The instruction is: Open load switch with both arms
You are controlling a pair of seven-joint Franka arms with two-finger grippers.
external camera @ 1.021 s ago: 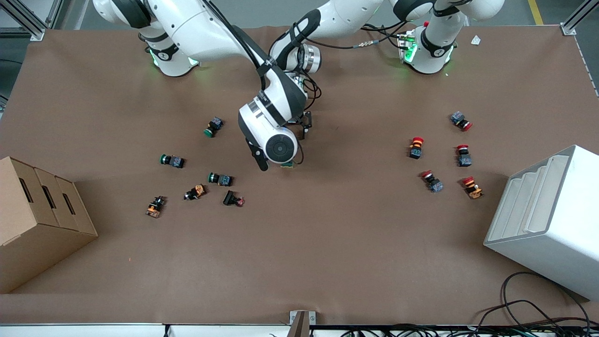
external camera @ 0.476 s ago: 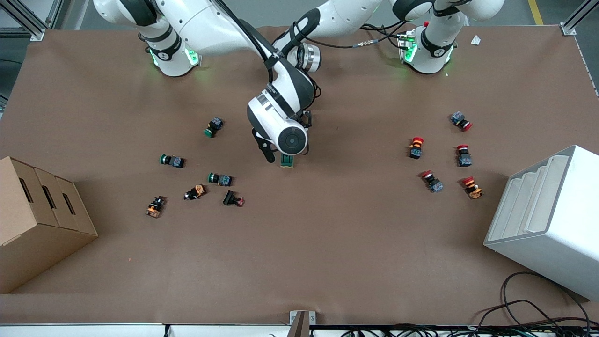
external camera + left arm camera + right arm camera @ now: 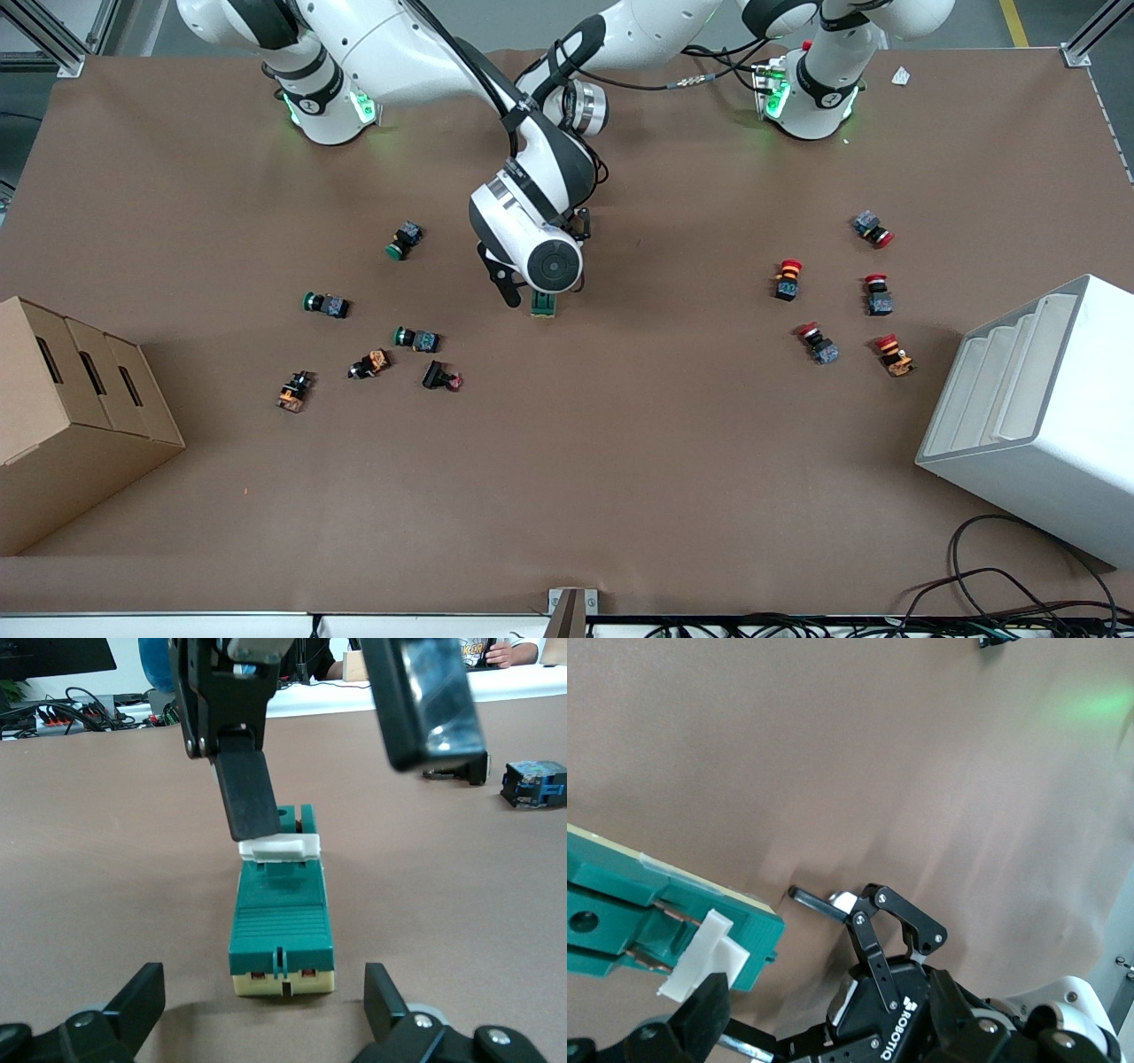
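Lying mid-table, switch (image 3: 282, 921) points its long axis from left gripper (image 3: 266, 1010) toward right gripper (image 3: 337, 735), white lever (image 3: 280, 848) at the right gripper's end. Straddles the near end, left gripper wide open, holding nothing. Hangs open over the lever, no right finger (image 3: 246, 797) touching it. Mostly hidden under the wrists in front view.

Brown table (image 3: 620, 461) bears load switch (image 3: 543, 304), push buttons (image 3: 416, 338), two boxes (image 3: 71, 416).
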